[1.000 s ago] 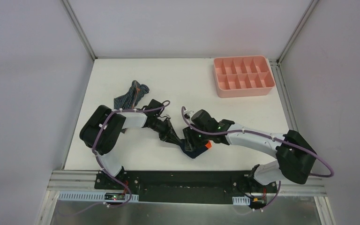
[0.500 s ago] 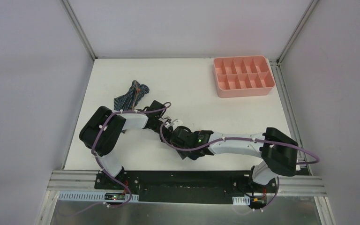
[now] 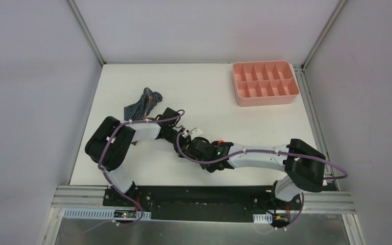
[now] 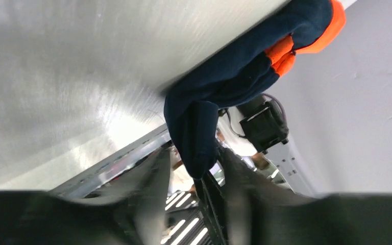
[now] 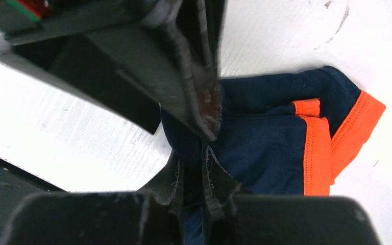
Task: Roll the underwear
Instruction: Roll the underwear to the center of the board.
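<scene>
The navy underwear with orange trim [image 5: 286, 138] lies bunched on the white table, almost wholly hidden under my right arm in the top view. My right gripper [image 5: 191, 171] is shut on a fold at its left end. My left gripper [image 4: 196, 158] stands open, its blurred fingers [image 4: 155, 176] apart, with the cloth's dark tip [image 4: 194, 132] hanging loose between them. Seen from above, both grippers meet at the table's near middle, left gripper [image 3: 184, 139] just beside right gripper [image 3: 197, 148]. The striped dark blue underwear [image 3: 143, 103] lies crumpled behind the left arm.
A pink compartment tray [image 3: 265, 83] sits at the back right of the table [image 3: 209, 97]. The black base rail [image 3: 199, 196] runs along the near edge. Grey walls close in the left, right and back.
My right gripper closed on the navy cloth. The left gripper's jaws have parted, letting go of the cloth.
</scene>
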Robot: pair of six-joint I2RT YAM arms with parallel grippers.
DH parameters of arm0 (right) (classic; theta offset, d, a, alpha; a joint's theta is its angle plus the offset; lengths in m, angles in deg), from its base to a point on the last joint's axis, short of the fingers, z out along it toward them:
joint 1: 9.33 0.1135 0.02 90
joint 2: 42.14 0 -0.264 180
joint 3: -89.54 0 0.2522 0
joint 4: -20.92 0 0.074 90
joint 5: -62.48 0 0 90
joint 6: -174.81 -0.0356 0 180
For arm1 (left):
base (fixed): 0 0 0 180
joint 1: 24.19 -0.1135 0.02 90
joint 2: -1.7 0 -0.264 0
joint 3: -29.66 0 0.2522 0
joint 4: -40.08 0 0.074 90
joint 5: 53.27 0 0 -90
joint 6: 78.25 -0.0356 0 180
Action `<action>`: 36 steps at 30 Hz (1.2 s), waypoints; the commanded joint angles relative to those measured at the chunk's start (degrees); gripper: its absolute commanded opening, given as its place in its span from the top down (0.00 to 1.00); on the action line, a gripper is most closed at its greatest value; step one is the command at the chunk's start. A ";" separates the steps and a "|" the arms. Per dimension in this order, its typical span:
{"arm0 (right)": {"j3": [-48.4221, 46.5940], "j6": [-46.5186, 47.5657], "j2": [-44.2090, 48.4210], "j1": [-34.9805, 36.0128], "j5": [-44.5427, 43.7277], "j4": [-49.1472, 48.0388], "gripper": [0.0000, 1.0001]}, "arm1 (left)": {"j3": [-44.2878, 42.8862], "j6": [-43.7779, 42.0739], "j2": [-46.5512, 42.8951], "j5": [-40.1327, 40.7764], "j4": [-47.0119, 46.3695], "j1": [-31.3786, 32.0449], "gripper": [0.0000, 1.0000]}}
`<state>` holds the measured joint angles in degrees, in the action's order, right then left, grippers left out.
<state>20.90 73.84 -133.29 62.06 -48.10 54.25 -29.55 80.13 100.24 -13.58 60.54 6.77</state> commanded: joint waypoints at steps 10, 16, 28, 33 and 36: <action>6.54 -6.69 5.10 -10.02 18.23 -17.03 1.00 | 2.00 2.86 -17.92 4.50 5.11 -14.46 0.45; 16.36 -16.32 10.18 -14.96 24.97 -26.11 1.00 | 3.03 3.10 -21.51 5.63 6.97 -15.05 0.54; 24.71 -24.98 3.83 -25.06 48.15 -43.96 1.00 | 1.22 1.74 -18.18 3.72 8.25 -6.74 0.67; 25.66 -24.64 -1.30 -26.34 50.78 -46.67 1.00 | -1.37 0.27 -12.80 4.15 8.20 -1.90 0.70; 25.84 -24.64 -3.18 -26.65 50.78 -46.87 1.00 | -2.51 -1.20 -10.03 4.17 8.09 -1.69 0.73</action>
<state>45.25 49.15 -133.23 35.66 0.49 8.51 -29.27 81.57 87.72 -9.25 67.75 4.78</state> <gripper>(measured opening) 0.092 0.284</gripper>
